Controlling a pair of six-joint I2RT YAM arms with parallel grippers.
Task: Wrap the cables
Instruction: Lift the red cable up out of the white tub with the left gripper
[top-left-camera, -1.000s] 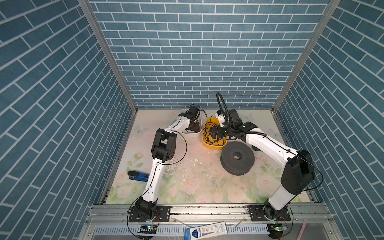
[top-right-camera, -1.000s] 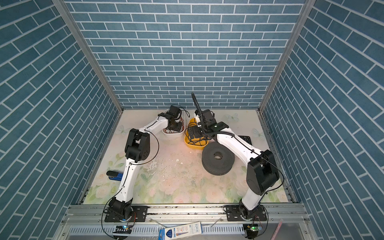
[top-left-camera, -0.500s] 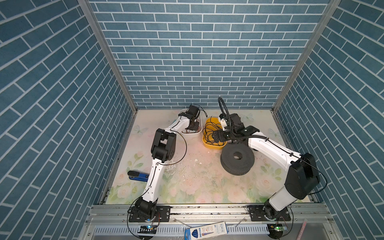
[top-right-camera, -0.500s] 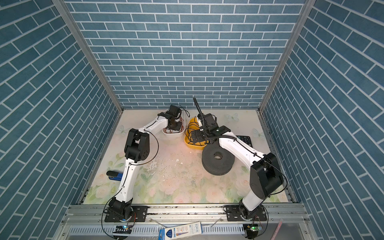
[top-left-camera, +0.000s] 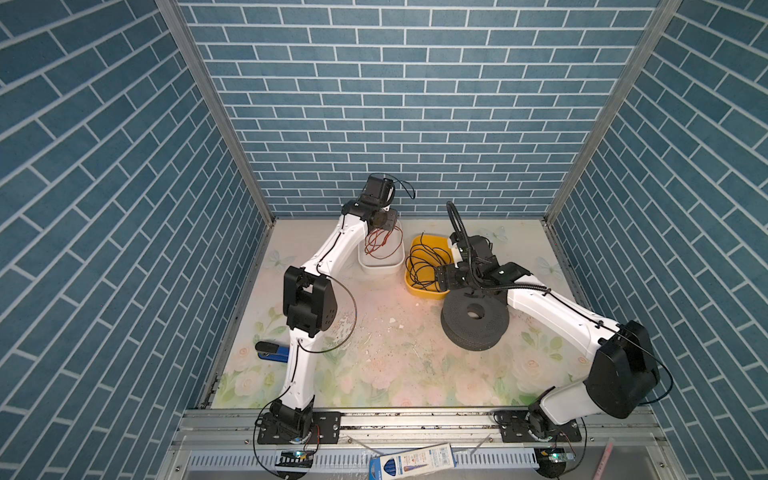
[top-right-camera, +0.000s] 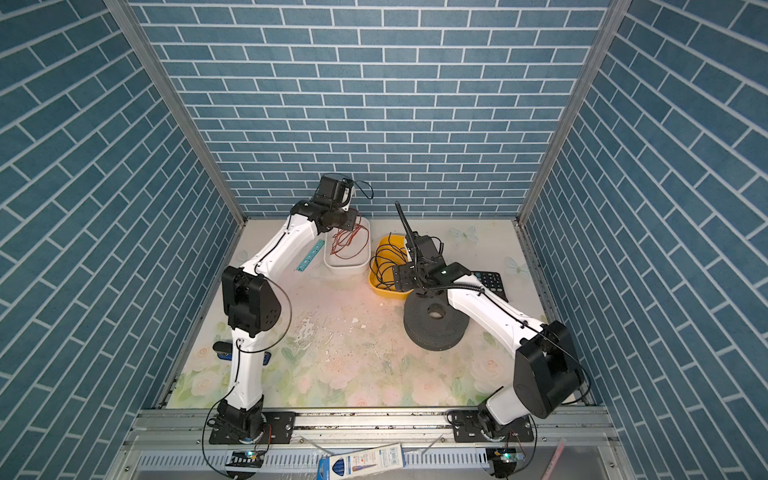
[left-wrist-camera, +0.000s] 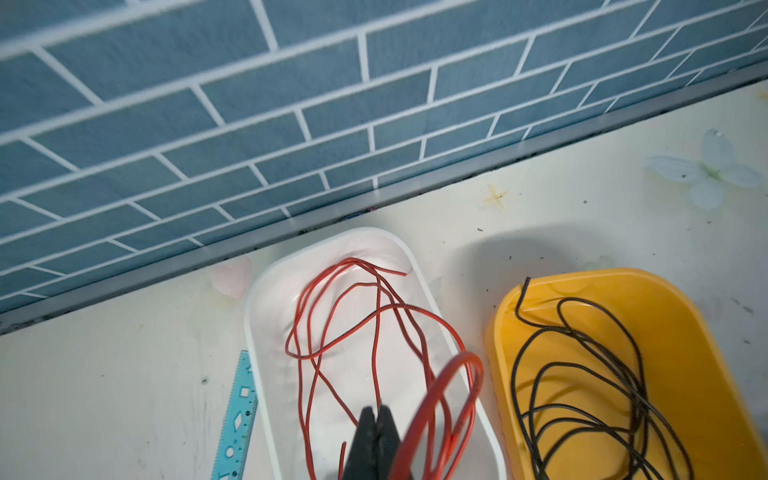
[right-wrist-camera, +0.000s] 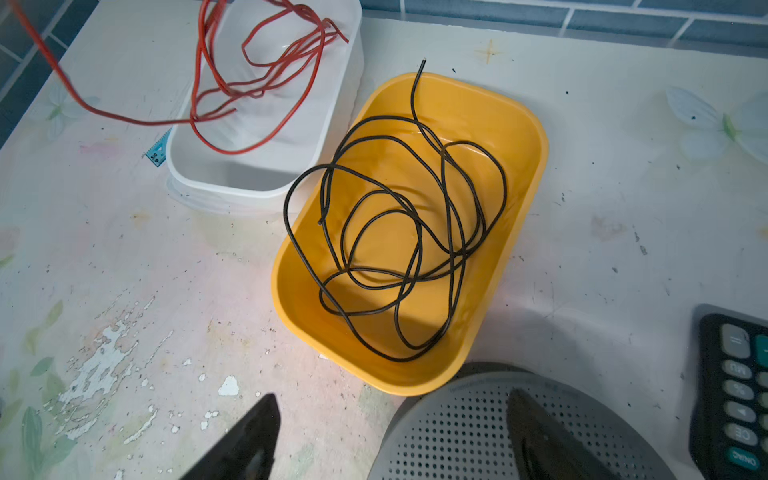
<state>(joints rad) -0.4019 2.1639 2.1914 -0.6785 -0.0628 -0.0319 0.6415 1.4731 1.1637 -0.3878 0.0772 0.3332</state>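
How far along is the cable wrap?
Done: nothing wrapped yet; the red-orange wire sits in loose loops, mostly in the white tub. In hand: the left end effector is shut on a strand, holding part above the tub. The right end effector is open, holding nothing. Left: all the coiling.

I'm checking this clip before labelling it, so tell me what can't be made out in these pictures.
- Where the left gripper pinches the red wire: left wrist view, cut by the frame edge.
- Calculator: right wrist view, cut off at the edge; screen unseen.
- Spool lettering: right wrist view, blurred.
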